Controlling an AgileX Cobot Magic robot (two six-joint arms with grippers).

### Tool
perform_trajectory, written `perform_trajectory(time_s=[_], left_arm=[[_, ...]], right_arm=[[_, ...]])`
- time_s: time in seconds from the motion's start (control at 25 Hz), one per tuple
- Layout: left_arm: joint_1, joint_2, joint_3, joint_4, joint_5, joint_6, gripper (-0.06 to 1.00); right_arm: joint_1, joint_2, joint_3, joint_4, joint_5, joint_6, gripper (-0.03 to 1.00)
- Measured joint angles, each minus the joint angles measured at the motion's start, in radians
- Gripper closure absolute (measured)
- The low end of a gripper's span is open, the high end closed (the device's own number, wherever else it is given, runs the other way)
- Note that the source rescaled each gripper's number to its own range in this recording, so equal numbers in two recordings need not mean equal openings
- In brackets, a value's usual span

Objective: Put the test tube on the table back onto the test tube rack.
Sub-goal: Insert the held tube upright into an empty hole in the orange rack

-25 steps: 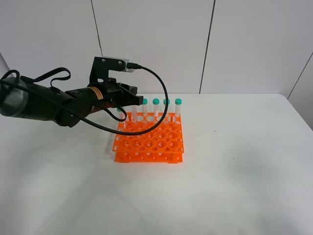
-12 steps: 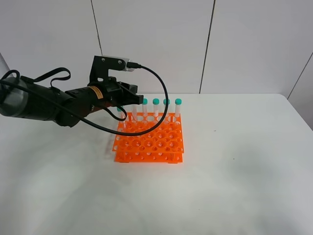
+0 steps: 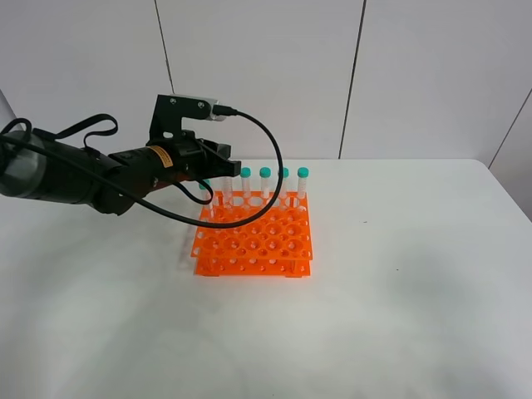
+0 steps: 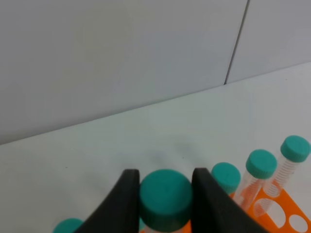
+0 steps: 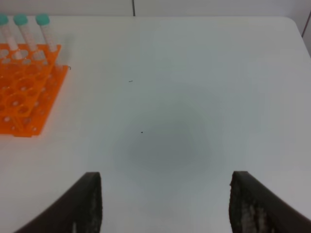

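My left gripper point(image 3: 226, 169) is shut on the teal cap of a test tube point(image 4: 165, 199), its black fingers point(image 4: 127, 204) pressed on both sides. The clear tube point(image 3: 226, 189) hangs upright at the back left of the orange test tube rack point(image 3: 253, 245); whether its tip is in a hole is hidden. Several other capped tubes point(image 3: 264, 184) stand in the rack's back row. My right gripper point(image 5: 167, 204) is open over bare white table point(image 5: 165, 111), well to the right of the rack point(image 5: 24, 97), and does not show in the exterior view.
The left arm and its black cable point(image 3: 274, 166) reach in from the left above the rack. The white table point(image 3: 399, 274) ends near a panelled wall point(image 3: 266, 66) behind the rack. Another teal cap point(image 4: 68, 226) sits just beside the held tube.
The left gripper with the tube has barely moved over the rack's back row. The right gripper stays the same.
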Motion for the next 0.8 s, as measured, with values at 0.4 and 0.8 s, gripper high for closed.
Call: perform_trajectory(time_s=[0.4, 0.8], left_arm=[[0.000, 0.033, -0.001, 0.000, -0.005, 0.000, 0.94], [0.000, 0.034, -0.002, 0.000, -0.011, 0.000, 0.94]], right_arm=[[0.000, 0.000, 0.000, 0.000, 0.000, 0.000, 0.36], [0.000, 0.000, 0.000, 0.000, 0.000, 0.000, 0.36]])
